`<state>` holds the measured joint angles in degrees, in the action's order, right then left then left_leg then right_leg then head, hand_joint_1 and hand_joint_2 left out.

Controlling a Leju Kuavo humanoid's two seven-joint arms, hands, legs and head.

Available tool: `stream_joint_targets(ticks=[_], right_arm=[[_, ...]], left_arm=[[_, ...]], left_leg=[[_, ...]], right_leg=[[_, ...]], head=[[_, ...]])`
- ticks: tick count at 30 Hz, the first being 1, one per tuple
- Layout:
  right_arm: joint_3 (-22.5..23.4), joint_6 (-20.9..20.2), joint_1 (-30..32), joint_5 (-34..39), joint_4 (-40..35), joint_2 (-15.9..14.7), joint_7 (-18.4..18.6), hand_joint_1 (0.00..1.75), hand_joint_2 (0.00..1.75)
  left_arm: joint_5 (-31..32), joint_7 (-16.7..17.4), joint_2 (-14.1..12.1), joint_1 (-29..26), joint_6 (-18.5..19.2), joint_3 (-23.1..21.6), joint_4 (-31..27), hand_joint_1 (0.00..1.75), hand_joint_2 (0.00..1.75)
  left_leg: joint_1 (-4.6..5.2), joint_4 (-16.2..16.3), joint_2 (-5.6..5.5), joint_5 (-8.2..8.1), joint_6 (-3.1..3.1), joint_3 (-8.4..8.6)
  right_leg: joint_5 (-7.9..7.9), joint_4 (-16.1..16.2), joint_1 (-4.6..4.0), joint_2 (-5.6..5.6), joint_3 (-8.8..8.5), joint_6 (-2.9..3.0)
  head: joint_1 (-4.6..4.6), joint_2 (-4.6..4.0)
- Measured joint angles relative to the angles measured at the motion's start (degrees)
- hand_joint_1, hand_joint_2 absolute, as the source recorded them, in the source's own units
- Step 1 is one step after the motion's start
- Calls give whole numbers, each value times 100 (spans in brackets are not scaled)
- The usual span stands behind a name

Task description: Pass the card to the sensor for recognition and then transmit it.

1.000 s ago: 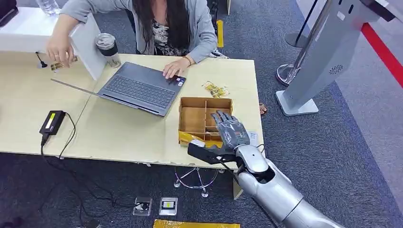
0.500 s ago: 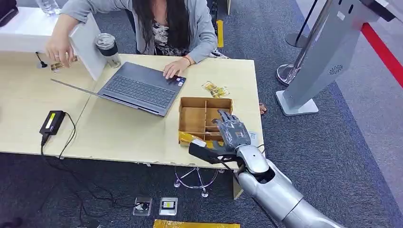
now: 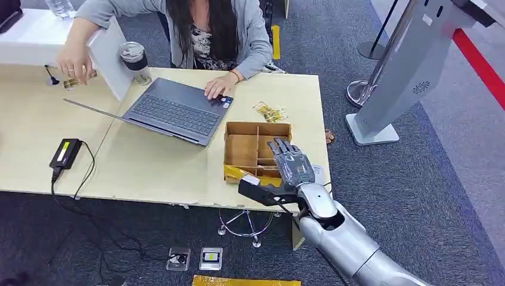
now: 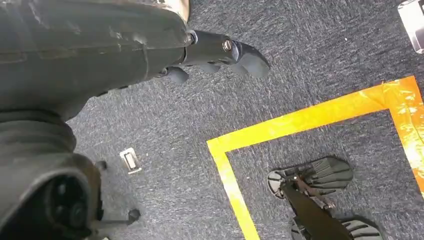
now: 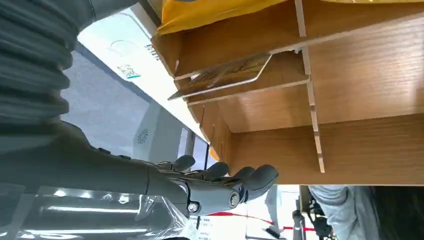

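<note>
Fingers [image 3: 284, 149] of the right hand [image 3: 290, 167] lie straight and slightly apart over the box [image 3: 241, 149], holding nothing, thumb out toward 9 o'clock at the table [image 3: 149, 167] edge. A person [image 3: 208, 30] sits at 12 o'clock by the laptop [image 3: 172, 110]. The right wrist view adds what the head view hides: a card [image 5: 225, 77] leaning in a box compartment, apart from the hand [image 5: 220, 185]. The left wrist view shows the left hand [image 4: 215, 55] over carpet, fingers curled, nothing visible in them. Since a second ago the right hand has opened wider in place.
</note>
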<state>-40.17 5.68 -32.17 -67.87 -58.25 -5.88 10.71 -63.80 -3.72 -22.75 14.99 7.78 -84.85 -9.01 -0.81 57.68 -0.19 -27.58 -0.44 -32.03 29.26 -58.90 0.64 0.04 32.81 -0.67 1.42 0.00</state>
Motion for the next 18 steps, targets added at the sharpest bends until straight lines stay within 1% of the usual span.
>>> stream_joint_targets(ticks=[7,8,9,10,11,13,14,18], right_arm=[[-7,61,-2,0,138,42,-33,0,175],[-11,79,-3,0,160,44,-44,24,175],[-13,96,-6,2,177,46,-52,24,175],[-17,107,-12,2,201,59,-59,19,175],[-17,112,-20,7,225,77,-59,148,175],[-28,133,-26,17,263,90,-61,150,175],[-37,153,-28,20,280,90,-61,175,175],[-59,221,-42,55,346,92,-98,175,175]], left_arm=[[-24,0,-2,-4,2,0,0,0,0],[-26,0,-2,-4,2,0,0,0,0],[-33,0,-2,-6,0,0,0,0,0],[-33,0,-4,-7,0,0,0,0,0],[-35,0,-7,-8,0,0,0,0,0],[-37,0,-11,-8,0,0,0,0,0],[-37,0,-15,-10,0,0,0,0,0],[-39,-2,-17,-25,2,0,0,0,0]], left_leg=[[0,0,0,0,0,-1],[0,0,0,0,0,-1],[0,0,-1,0,0,-1],[0,0,-1,0,0,-1],[0,0,0,0,0,-1],[0,0,0,0,0,-1],[0,0,-1,0,0,-1],[0,0,-1,0,0,-2]], right_leg=[[0,0,0,-2,0,0],[0,0,0,-2,0,0],[0,0,0,-2,0,0],[0,0,0,-2,0,0],[0,0,0,-2,0,0],[0,0,0,-2,0,0],[0,0,0,-4,-1,0],[0,0,0,-4,-1,0]], head=[[0,0],[0,0],[2,0],[0,0],[2,0],[0,0],[0,0],[2,0]])
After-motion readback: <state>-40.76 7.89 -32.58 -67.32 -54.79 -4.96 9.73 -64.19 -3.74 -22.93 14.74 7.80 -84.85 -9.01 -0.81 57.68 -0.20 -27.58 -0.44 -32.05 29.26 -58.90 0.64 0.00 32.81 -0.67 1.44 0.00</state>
